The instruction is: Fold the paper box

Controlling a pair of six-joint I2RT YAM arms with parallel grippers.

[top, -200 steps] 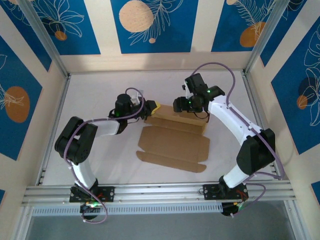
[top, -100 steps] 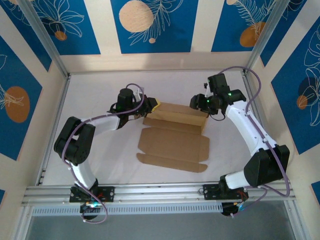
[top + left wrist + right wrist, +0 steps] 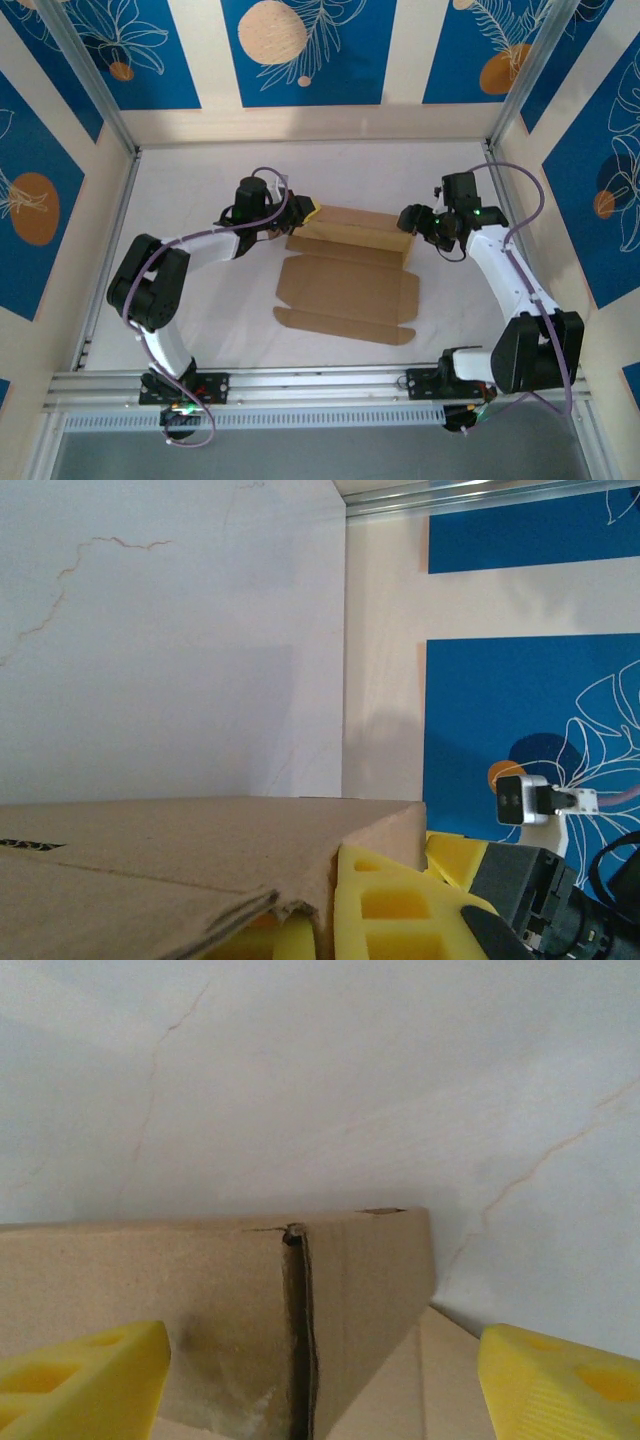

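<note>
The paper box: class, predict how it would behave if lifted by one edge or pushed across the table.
Probably light: the paper box is thin cardboard. Likely to hinge at its creases, since its far wall stands up while the rest lies flat. Pushed, it may slide over the smooth white table.

Brown paper box (image 3: 345, 285) — far wall upright
</note>
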